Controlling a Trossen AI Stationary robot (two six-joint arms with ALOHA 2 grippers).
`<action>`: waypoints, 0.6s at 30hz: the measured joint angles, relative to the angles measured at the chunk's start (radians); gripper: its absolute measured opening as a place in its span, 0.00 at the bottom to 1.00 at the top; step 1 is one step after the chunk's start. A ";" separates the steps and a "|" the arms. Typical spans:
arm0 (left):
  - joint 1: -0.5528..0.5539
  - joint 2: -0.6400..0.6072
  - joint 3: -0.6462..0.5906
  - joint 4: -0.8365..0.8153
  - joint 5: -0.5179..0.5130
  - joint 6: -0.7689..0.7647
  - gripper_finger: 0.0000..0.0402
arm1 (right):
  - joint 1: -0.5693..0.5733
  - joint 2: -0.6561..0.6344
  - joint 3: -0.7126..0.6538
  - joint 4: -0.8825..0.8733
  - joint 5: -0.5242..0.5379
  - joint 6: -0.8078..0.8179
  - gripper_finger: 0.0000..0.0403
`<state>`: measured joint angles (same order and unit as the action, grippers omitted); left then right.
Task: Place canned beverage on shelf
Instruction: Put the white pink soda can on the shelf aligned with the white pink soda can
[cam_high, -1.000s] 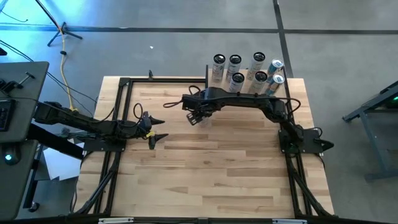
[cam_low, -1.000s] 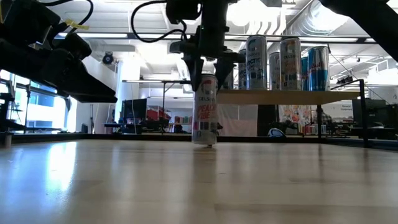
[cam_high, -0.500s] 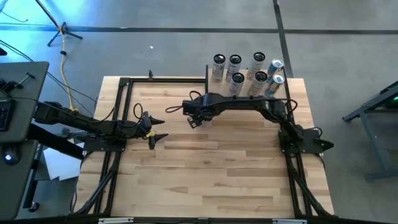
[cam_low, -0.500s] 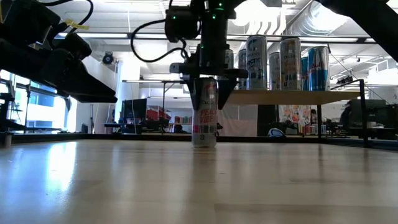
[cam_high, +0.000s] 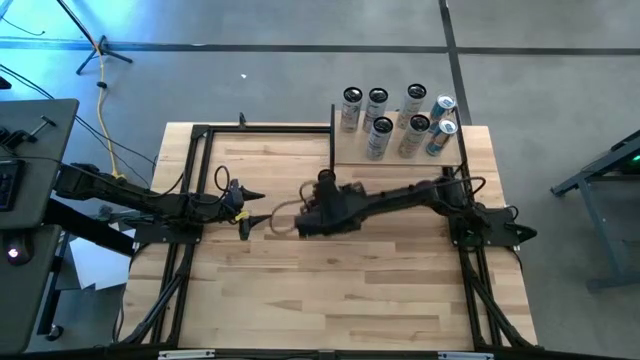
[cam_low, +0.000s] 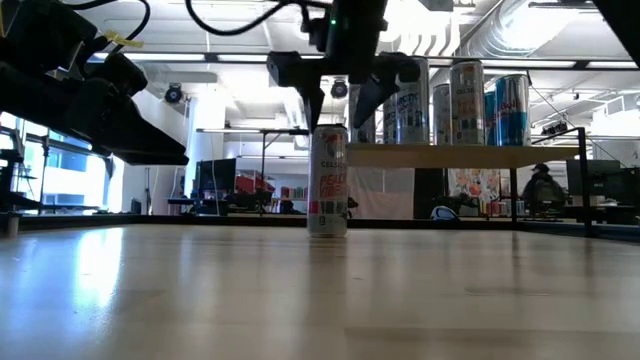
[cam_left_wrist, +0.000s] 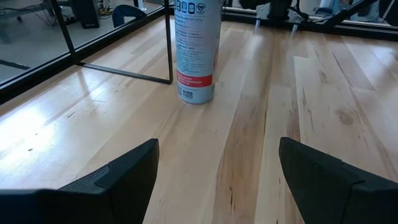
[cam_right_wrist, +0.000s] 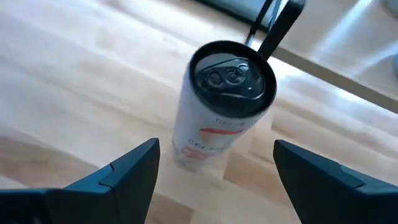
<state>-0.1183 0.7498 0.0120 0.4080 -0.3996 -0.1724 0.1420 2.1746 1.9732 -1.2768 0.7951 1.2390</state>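
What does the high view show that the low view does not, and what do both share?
Only the high view shows the round silver tops of the seven cans standing on the small light-wood shelf. Only the low view shows the white-and-red can's printed side, standing upright on the wooden tabletop, with the right gripper above it, fingers spread, not touching. Both show the shelf with cans on it, the left gripper resting apart, and the right arm reaching over the table's middle.
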 joint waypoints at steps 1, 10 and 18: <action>0.000 0.000 0.000 0.000 0.000 0.000 0.76 | 0.017 0.000 -0.018 0.014 0.043 0.023 0.75; 0.000 0.000 0.000 0.000 0.000 0.000 0.76 | 0.096 0.000 -0.256 0.249 0.386 0.193 0.75; 0.000 0.000 0.000 0.000 0.000 0.000 0.76 | 0.088 0.000 -0.379 0.387 0.474 0.230 0.75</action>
<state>-0.1182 0.7497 0.0120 0.4079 -0.3996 -0.1726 0.2303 2.1742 1.5944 -0.8900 1.2687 1.4692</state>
